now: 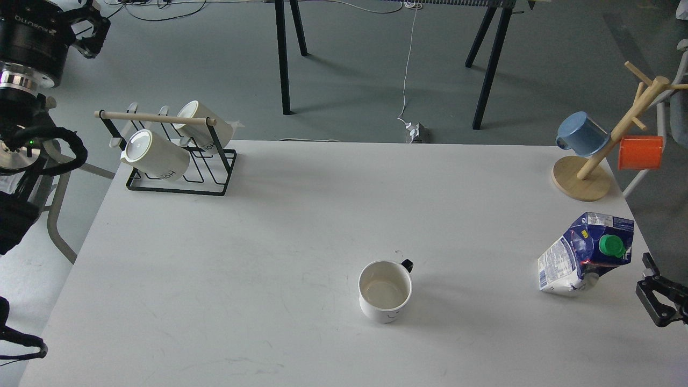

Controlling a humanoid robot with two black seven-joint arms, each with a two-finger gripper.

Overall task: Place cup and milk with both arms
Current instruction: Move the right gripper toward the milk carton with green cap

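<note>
Two arms flank the table (215, 301): right jaws (653, 293) parted beside milk (586, 255), left jaws (91, 32) unclear.

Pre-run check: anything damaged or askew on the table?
The milk carton near the right edge looks intact and stands upright. The cup stands upright and empty mid-table. No spill visible.
</note>
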